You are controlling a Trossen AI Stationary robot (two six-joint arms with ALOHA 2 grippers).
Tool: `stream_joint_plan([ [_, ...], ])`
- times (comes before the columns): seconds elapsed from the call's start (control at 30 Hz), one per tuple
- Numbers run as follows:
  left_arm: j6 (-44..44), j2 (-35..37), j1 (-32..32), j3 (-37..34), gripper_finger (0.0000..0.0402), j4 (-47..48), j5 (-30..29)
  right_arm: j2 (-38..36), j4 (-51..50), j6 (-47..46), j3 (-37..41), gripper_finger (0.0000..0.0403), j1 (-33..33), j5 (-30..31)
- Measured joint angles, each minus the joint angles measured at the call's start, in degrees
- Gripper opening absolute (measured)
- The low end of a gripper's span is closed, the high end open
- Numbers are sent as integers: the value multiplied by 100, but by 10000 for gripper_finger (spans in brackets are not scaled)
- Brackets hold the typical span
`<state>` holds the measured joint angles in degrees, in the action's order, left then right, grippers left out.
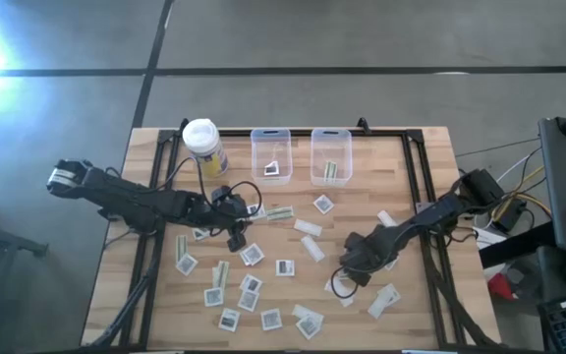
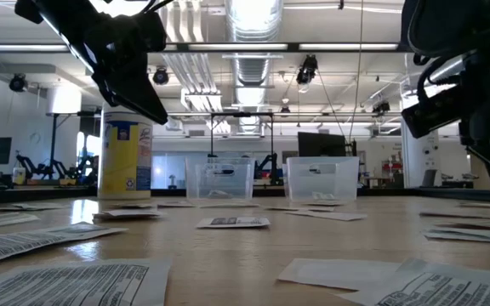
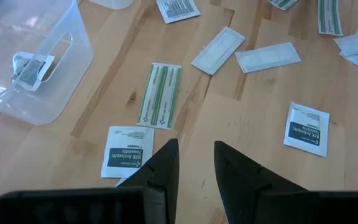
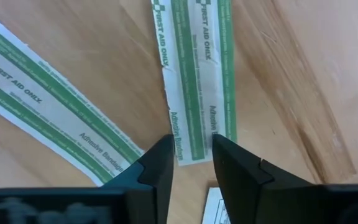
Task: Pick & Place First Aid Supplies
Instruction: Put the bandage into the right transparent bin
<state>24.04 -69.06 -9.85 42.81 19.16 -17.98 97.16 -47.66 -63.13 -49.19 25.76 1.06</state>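
Two green-striped adhesive bandage strips [image 4: 194, 74] are lying under my right gripper [image 4: 191, 163], the nearer running lengthwise away from its slightly parted, empty fingers.

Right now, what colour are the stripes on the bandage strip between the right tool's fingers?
Green on white bandage strip, clearest in right wrist view.

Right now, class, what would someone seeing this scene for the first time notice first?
Dozens of small white first aid packets lie scattered over the wooden table, with two dark arms reaching in from either side. At the far edge stand two clear bins and a yellow canister with a white lid. The right end effector hangs low over a green-striped adhesive bandage strip.
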Motion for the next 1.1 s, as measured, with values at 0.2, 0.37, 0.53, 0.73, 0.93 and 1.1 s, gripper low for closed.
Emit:
stream_joint_plan([
  [0.2, -1, 0, 0, 0, 94, 3, 0, 9, 71, -17, 24, 79, -11, -10],
  [0.37, -1, 0, 0, 0, 94, 11, 2, -5, 71, -28, 18, 58, -11, -9],
  [0.53, -1, 0, 0, 0, 94, 13, 4, -85, 52, -31, 9, 48, -13, 7],
  [0.73, -3, 0, 0, 1, 94, 15, 7, -170, 29, -31, 22, 28, -13, 31],
  [0.93, -3, 0, 0, 1, 94, 19, 9, -216, 22, -4, 24, 10, -15, 46],
  [1.1, -3, 0, 0, 0, 94, 20, 11, -345, -23, 11, 46, 8, -19, 83],
])
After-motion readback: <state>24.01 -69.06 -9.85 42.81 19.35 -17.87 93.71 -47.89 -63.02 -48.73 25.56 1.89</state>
